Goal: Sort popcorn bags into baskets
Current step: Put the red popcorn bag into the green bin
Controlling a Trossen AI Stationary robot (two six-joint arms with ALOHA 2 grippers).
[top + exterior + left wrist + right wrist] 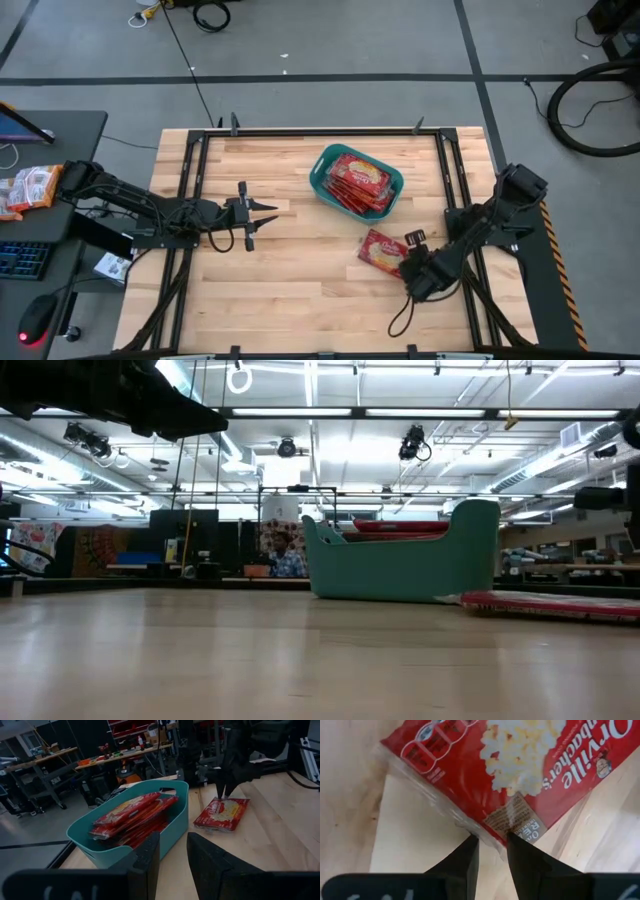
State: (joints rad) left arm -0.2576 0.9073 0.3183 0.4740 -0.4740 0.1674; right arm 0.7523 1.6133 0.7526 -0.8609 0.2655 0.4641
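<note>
A lone popcorn bag [382, 251] lies flat on the worktop [300, 280] just beside the teal basket [322, 184], its long axis running diagonally. The right end effector [492, 840] is closing on its clear edge seam with narrowly parted fingers; the left end effector [268, 217] hovers slightly open, empty. Lettering reads "Orville".

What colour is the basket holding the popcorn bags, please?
Teal basket; red popcorn bags inside, clearest in left wrist view.

Popcorn bags [358, 183] lie in the basket [322, 178] — one bag [381, 250] on the table [300, 270] just beside it.
</note>
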